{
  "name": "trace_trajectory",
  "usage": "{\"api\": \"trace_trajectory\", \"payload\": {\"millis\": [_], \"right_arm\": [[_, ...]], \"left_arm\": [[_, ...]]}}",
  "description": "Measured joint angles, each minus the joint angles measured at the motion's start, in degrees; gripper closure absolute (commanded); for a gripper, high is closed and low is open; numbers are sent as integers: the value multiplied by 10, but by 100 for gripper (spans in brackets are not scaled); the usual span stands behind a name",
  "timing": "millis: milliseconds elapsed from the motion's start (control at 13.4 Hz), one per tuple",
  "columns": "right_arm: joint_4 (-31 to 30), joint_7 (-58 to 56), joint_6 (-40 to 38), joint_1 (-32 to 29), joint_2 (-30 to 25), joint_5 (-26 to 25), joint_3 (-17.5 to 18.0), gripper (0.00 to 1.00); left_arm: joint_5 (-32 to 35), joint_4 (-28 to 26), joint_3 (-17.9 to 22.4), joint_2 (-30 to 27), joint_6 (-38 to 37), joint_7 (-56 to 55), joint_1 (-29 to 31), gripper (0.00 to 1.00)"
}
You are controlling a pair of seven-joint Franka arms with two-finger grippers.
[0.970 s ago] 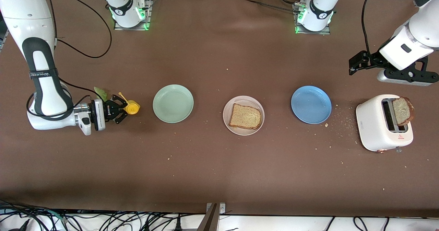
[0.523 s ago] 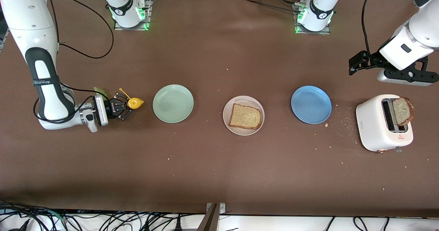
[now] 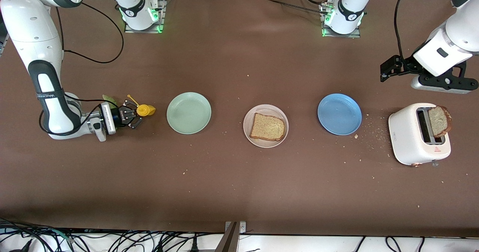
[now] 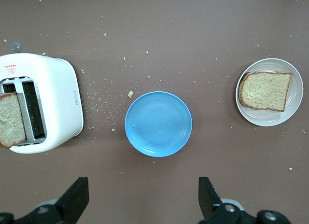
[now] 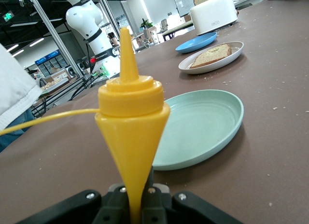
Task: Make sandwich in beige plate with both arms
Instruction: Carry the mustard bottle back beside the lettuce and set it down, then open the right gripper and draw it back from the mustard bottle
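One slice of brown bread (image 3: pixel 267 127) (image 4: pixel 265 91) lies flat on the beige plate (image 3: pixel 266 144) (image 4: pixel 270 119) at mid-table. A second slice (image 3: pixel 438 121) (image 4: pixel 10 120) sticks up out of the white toaster (image 3: pixel 406 136) at the left arm's end. A green lettuce leaf (image 3: pixel 109 101) peeks out beside the right wrist, mostly hidden. My right gripper (image 3: pixel 131 116) (image 5: pixel 136 195) is shut on a yellow squeeze bottle (image 3: pixel 144 111) (image 5: pixel 131 122), held sideways with its nozzle toward the mint-green plate. My left gripper (image 3: pixel 389 68) (image 4: pixel 143 204) waits open and empty in the air near the toaster.
A mint-green plate (image 3: pixel 189 113) (image 5: pixel 207 122) sits between the bottle and the beige plate. A blue plate (image 3: pixel 339 114) (image 4: pixel 158 123) sits between the beige plate and the toaster. Crumbs (image 3: pixel 368 134) are scattered around the toaster.
The right arm has shifted, and its gripper has carried the yellow bottle slightly away from the front camera. The left arm has not moved.
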Motion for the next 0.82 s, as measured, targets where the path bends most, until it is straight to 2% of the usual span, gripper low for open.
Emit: {"api": "trace_trajectory", "payload": {"millis": [149,224,299,523,672,821], "right_arm": [[0,-1,-1,-1,2,0,0,43],[0,-1,-2,-1,2,0,0,31],[0,-1,-4,-1,2,1,0,25],[0,0,-5,-3,2,1,0,20],[0,5,-5,-4,2,1,-1,6],[0,26,-5,-7,2,1,-9,2]], "left_arm": [[0,0,0,0,0,0,0,0],[0,0,0,0,0,0,0,0],[0,0,0,0,0,0,0,0],[0,0,0,0,0,0,0,0],[0,0,0,0,0,0,0,0],[0,0,0,0,0,0,0,0]]}}
